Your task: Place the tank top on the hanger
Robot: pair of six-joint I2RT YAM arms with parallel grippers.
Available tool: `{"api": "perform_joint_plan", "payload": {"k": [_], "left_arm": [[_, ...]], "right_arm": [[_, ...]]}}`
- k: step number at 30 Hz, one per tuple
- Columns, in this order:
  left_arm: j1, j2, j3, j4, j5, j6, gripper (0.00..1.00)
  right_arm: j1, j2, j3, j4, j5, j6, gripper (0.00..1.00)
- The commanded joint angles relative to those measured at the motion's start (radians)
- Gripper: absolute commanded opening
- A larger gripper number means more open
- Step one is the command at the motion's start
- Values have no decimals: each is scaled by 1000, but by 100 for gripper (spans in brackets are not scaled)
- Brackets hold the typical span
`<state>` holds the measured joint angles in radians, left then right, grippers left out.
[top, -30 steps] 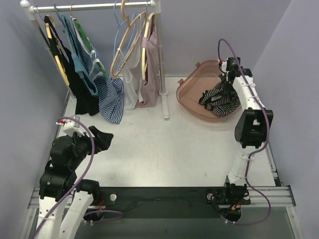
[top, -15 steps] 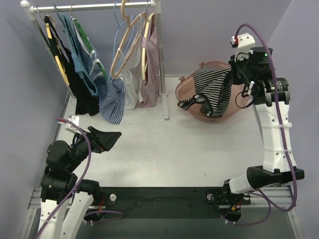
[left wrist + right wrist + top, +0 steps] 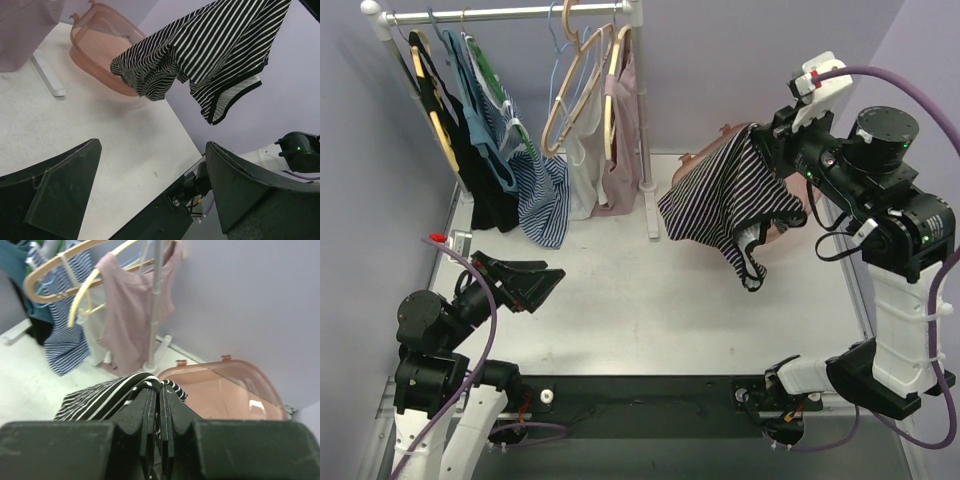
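Right gripper (image 3: 157,407) clamped shut on the tank top (image 3: 725,195), the striped cloth hung clear of the bench (image 3: 640,300) near its far right corner — before the pink tub (image 3: 87,55), left gripper (image 3: 152,145) stood wide open over the near left corner, hanger (image 3: 557,45) hung on the far-left rail.

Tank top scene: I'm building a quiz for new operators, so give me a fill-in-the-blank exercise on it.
1. The right tool is shut on the ____.
2. The left tool has its jaws ____.
3. The hanging garment's stripes are black and ____.
4. In the top view, the clothes rack stands ____ of the pink tub.
Missing words: tank top; open; white; left
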<state>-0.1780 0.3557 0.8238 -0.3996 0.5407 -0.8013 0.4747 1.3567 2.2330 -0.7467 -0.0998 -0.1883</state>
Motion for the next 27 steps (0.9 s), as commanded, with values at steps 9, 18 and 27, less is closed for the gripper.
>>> {"api": "perform_joint_plan", "payload": {"k": [9,18,27], "left_arm": [[-3,-21,-48,68,94,-39,96],[-5,45,-101,59,139,-87,96],[-40,124,-172,-31,105,-16,96]], "right_arm": [[51,-143,-518,47,-439,211,0],[190,34,-676,159,-232,112,3],[22,294,-653,213,-184,23,16]]}}
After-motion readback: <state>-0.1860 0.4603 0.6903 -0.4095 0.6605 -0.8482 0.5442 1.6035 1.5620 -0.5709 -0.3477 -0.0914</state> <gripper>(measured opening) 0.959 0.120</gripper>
